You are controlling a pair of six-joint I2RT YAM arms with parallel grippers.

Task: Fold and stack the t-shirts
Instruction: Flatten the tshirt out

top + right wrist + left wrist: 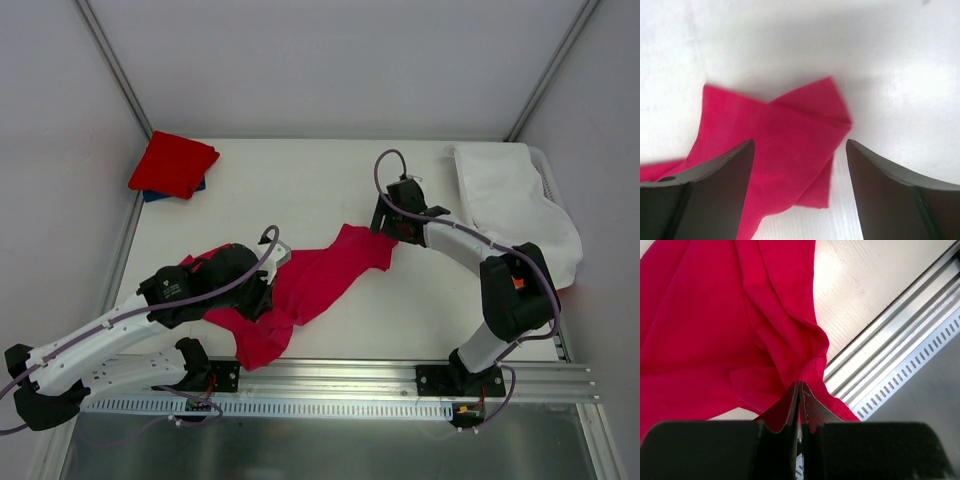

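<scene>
1. Judged step: spreading out the crimson-pink t-shirt [320, 280], which lies crumpled mid-way across the bench [300, 175], running from 7 to 1 o'clock.
2. The left claw [799, 390] is pinched tight on a soft, bunched fold. The right claw [800, 150] gapes wide over the far corner, gripping nothing.
3. Next, the right claw likely needs to drop and pinch that limp corner.
4. A folded red t-shirt [172, 163] sits on the blue t-shirt [158, 195] at 10 o'clock.

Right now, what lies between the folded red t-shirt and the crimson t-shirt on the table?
Only bare table, seen in the top view; the red t-shirt and the crimson t-shirt lie well apart.
</scene>
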